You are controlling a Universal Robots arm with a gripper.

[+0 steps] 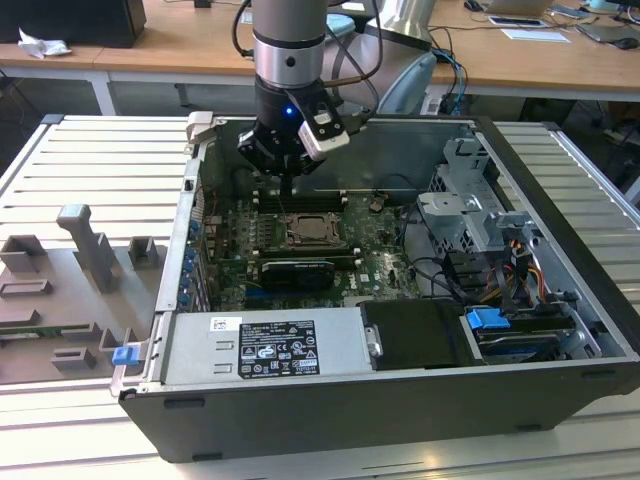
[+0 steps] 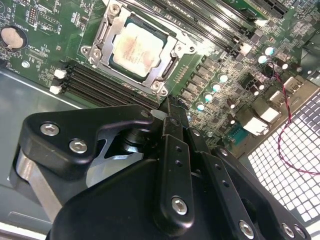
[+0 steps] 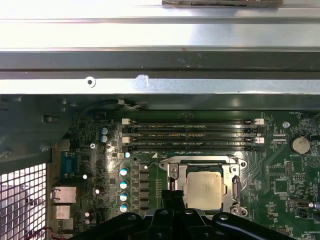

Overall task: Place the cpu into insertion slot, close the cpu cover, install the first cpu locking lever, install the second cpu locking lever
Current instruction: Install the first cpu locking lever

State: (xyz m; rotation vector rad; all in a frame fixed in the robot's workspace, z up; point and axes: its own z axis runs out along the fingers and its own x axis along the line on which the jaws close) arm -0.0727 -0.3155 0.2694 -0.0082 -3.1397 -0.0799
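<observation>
On the exterior view's left, grey plastic fixture blocks stood on the slatted metal worktop, beside the open dark computer case. Inside it, a silver box-shaped power supply filled the near side, with a long black card behind it.

The cpu, a small flat square chip with a pale beige-silver face, lay face up in the insertion slot, a square socket on the green circuit board. Being square, it had no long axis; its edges ran parallel to the long narrow black memory slots just beside it. The cpu cover, a silvery metal frame, lay flat around the chip, whose face showed through the cut-out.

The black gripper hung over the memory slots, near the socket, its fingers seemingly pressed together and holding nothing. Nothing covered the chip.

Further right sat a round silver coin battery, then a grey metal drive cage and a blue tab.
</observation>
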